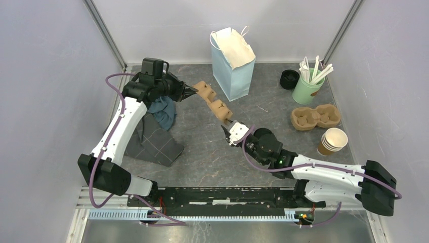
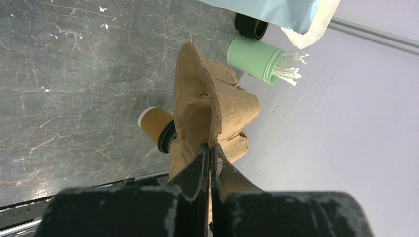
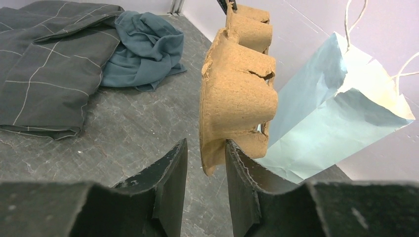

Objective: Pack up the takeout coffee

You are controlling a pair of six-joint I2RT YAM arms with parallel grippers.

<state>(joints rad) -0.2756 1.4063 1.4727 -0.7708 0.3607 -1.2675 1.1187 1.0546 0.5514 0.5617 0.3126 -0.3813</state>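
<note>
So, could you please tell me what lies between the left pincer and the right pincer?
The pulp cup carrier spans it in the top view: left pincer shut on one end, right pincer open around the other.

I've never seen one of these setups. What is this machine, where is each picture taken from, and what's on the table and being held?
Two robot arms are bolted at the near edge of a grey table. The wide picture looks down from above; the others come from cameras on each wrist. The left pincer is shut on one end of a brown pulp cup carrier; the right pincer stands open around the other end. Also there: a blue paper bag, a green cup of stirrers, a second carrier, stacked paper cups and cloths.
</note>
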